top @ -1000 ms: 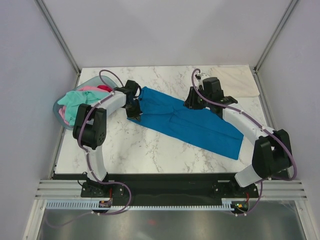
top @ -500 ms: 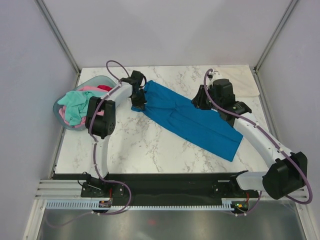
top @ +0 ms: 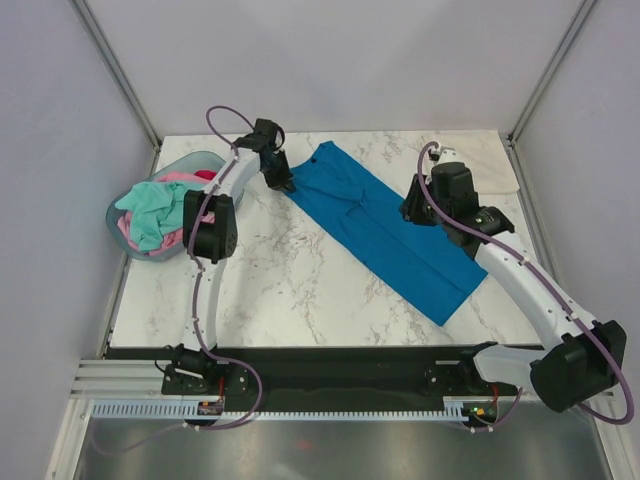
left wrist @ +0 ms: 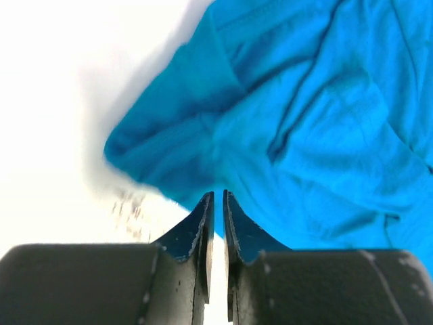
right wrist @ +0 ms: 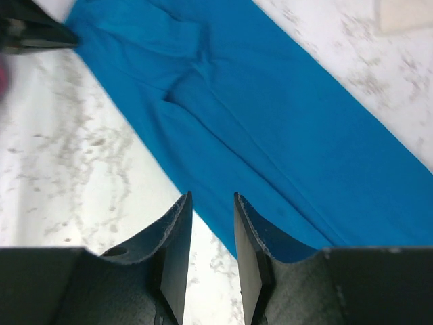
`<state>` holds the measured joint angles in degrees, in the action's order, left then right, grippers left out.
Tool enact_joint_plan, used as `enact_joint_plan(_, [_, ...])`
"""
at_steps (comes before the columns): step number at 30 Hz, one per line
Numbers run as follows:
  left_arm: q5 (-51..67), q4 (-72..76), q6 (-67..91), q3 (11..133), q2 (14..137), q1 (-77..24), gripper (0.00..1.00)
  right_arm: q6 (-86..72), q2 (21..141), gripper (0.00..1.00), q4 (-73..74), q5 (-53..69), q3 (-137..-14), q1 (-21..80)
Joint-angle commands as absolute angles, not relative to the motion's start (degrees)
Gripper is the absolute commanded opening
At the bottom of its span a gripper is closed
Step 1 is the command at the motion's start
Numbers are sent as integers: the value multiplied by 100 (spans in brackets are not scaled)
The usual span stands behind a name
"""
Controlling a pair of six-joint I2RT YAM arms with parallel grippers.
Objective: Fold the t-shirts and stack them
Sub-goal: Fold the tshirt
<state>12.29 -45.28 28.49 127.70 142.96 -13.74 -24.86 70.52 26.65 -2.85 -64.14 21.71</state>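
Limp and light, the bright blue t-shirt (top: 385, 225) slants from the surface's (top: 280, 290) far edge toward its right and is best pinched at corners; the right pincer (right wrist: 211, 196) hangs spread, and the left pincer's (left wrist: 216, 196) grip cannot be told.

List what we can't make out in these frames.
Basket pile, top view: shirts under the mint green shirt hidden; left arm covers its right side.
Cream shirt, right wrist view: cut off by the top edge.
Left gripper, left wrist view: jaws nearly together; grip on blue shirt unclear, table washed out.
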Motion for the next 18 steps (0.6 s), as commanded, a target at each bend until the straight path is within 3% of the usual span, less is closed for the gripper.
enact_joint_plan(1, [1327,-4553,2813,12561,13273,-1415,17,-2611,7312,38,3690,-1011,-6442,2005])
enact_joint_plan(8, [2574,-4141,2663,12226,13139,-1792,17,-1383,8462,41,3746,270,-6776,1670])
enact_joint_plan(14, [2514,-4069,2751,12322,13701,-1837,17,-504,9577,41,2586,1509,-7145,1775])
enact_joint_plan(18, [2216,-4069,2742,12349,13992,-1819,17,138,10458,35,2935,1801,-7795,1872])
